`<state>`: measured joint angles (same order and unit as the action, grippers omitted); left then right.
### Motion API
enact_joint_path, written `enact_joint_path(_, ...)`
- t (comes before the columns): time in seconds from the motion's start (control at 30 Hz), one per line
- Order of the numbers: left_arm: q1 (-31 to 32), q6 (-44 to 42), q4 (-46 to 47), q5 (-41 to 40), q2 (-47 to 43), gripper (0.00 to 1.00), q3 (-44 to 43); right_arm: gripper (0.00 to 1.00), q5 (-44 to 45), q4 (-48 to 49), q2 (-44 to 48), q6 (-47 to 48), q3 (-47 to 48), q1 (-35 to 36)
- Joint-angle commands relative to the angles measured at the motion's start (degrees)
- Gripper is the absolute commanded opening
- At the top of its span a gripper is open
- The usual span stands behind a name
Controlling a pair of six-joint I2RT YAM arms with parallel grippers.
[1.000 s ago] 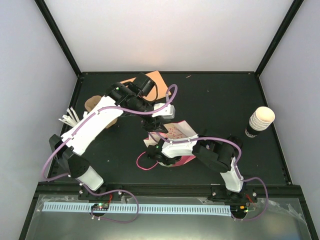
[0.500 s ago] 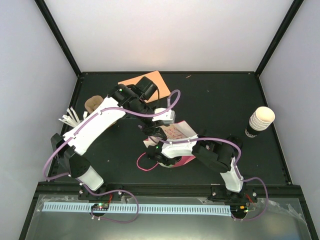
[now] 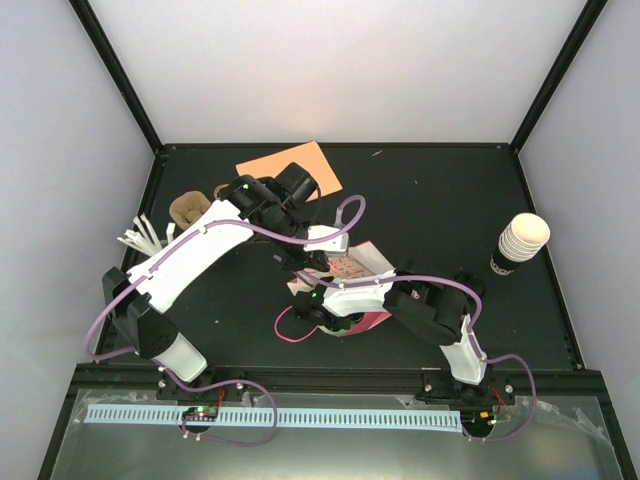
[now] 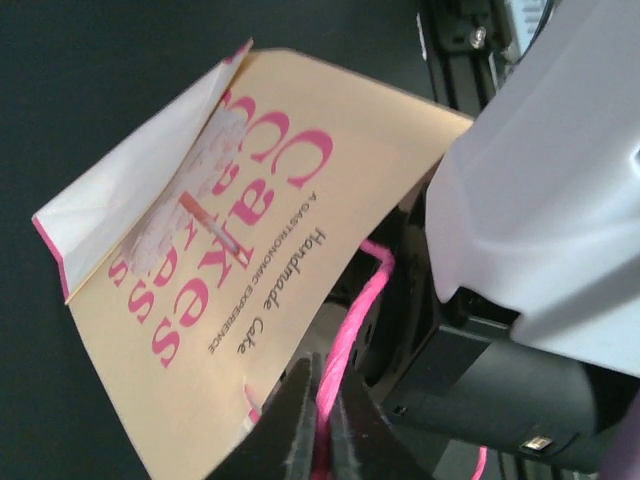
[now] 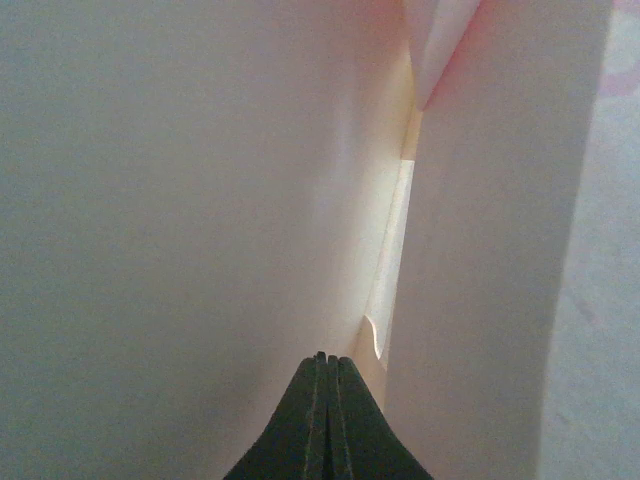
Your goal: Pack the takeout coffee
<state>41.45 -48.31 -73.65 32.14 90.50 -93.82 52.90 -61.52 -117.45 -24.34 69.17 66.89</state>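
Note:
The takeout coffee (image 3: pixel 522 243), a cream ribbed cup with a dark lower part, stands alone at the right side of the table, far from both grippers. A tan paper bag (image 3: pixel 358 262) with pink "Cakes" lettering (image 4: pixel 250 200) lies mid-table. My left gripper (image 4: pixel 325 395) is at the bag's left edge (image 3: pixel 300 263), shut on the bag's pink cord handle (image 4: pixel 362 300). My right gripper (image 5: pixel 327 358) is shut, and around it I see only the bag's pale inner walls (image 5: pixel 200 200). In the top view the right gripper's fingers are hidden by the bag and the arm.
An orange sheet (image 3: pixel 290 165) lies at the back left. A brown pulp carrier (image 3: pixel 190 210) and a bundle of thin white sticks (image 3: pixel 140 238) sit at the left edge. A second pink handle loop (image 3: pixel 283 325) trails from the bag toward the near side.
My left arm has swung right and nearer, uncovering more of the orange sheet. Its gripper has shut on the pink handle. The right arm and the cup have not moved.

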Motion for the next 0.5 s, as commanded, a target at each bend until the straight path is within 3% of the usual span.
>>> enact_joint_path(0.0, 1.26, -2.2, -2.55, -6.84, -0.51, 0.02, 1.0, 0.01, 1.55, 0.39, -0.11, -1.36, 0.7, -0.01)
enact_joint_path(0.47, 8.5, -0.4, 6.96, -20.57, -9.28, 0.02, -0.25, 0.01, 1.9, -1.4, -0.74, -1.7, 1.57, -0.03)
